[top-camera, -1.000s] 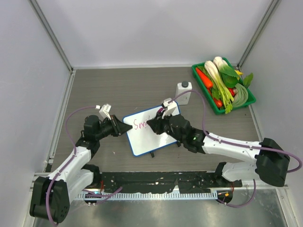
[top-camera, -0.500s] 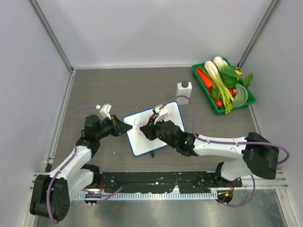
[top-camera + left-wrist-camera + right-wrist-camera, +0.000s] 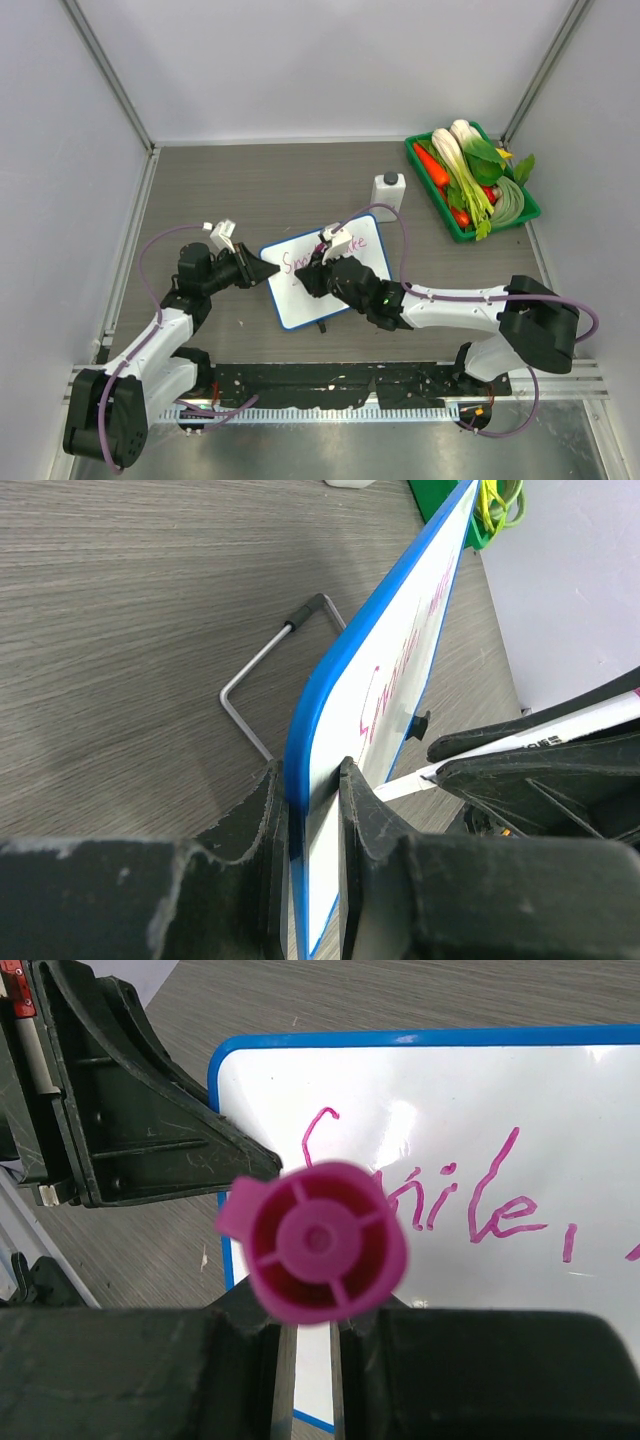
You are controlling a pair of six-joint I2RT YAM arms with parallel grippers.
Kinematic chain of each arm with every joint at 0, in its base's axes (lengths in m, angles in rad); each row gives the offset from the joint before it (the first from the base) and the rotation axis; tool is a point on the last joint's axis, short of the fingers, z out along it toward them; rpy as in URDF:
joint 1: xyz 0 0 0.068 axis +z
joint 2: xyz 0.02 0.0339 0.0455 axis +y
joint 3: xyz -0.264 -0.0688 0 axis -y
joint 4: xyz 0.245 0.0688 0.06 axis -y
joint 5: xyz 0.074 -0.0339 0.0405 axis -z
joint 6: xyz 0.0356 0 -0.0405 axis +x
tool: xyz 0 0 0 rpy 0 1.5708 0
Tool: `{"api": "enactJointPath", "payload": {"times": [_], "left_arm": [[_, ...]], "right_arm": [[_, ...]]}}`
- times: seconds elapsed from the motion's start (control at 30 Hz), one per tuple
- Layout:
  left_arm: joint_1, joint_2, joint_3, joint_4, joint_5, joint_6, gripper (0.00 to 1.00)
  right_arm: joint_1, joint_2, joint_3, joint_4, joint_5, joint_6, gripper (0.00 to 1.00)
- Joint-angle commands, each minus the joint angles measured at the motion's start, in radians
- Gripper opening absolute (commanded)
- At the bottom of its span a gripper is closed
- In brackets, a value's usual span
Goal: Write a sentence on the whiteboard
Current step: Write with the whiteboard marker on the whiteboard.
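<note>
left fingers (image 3: 255,825): pinch blue-rimmed whiteboard (image 3: 408,652) | right fingers (image 3: 240,1365): clamp round magenta marker (image 3: 315,1240)

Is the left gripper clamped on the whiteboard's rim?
Yes, the left gripper has one finger on each side of the blue-rimmed whiteboard.

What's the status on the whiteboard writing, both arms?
Left gripper shut on the whiteboard, at its edge. Right gripper shut on a pink marker, aimed at the board. Pink writing begins "Smile". Bottle stands apart behind it.
</note>
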Motion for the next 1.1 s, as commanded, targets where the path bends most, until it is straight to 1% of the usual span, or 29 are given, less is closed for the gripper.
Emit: {"api": "enactJointPath", "payload": {"times": [0.0,0.77,1.07], "left_arm": [[0.02,0.012,-0.008,-0.053,-0.163,0.121,0.0],[0.02,0.011,-0.01,-0.053,-0.165,0.124,0.0],[0.021,0.009,-0.01,-0.053,-0.166,0.124,0.0]], "right_arm": [[0.006,0.004,0.038,0.03,0.036,-0.002,0.01],[0.011,-0.035,-0.046,-0.014,-0.021,0.041,0.02],[0.011,-0.073,0.006,-0.012,-0.021,0.043,0.01]]}}
